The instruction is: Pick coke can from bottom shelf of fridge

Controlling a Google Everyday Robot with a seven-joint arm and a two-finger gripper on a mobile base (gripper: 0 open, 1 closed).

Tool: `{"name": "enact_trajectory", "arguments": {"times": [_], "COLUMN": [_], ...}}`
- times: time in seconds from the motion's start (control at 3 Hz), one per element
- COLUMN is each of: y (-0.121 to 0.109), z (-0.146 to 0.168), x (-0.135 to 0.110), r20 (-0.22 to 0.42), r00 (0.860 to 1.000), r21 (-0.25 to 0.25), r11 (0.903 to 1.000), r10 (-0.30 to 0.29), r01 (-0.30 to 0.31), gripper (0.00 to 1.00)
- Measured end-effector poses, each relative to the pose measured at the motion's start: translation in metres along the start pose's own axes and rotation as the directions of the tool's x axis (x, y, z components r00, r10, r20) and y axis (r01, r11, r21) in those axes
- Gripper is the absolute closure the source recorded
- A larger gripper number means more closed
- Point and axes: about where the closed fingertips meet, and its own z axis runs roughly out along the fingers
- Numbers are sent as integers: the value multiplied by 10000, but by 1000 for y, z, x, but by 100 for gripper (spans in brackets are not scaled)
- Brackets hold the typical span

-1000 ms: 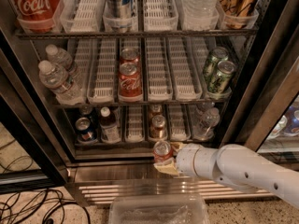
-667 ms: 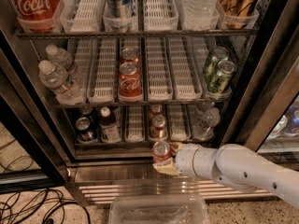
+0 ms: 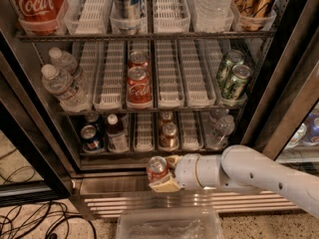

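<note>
Steel fridge base (image 3: 114, 203) behind claw (image 3: 161, 174) clasping coke can (image 3: 156, 167).

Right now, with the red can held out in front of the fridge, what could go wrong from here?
1. The claw holds the coke can in mid-air; if the grip is loose, the can could drop toward the clear bin below.
2. The arm lies close to the black door frame; a wide swing while pulling back might strike it.
3. Loose cables on the floor could snag the base.
</note>
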Motion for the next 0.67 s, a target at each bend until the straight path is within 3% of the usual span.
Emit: {"name": "enact_trajectory", "arguments": {"times": [0.33, 0.67], "y": [21, 38], "z": [12, 15], "x": [-18, -33], "r20": [357, 867], "r00": [9987, 9947], "r21": [-1046, -1673], "r11": [9938, 9834], "r10": [-353, -560], "r01": [389, 700], "gripper": [100, 100]}}
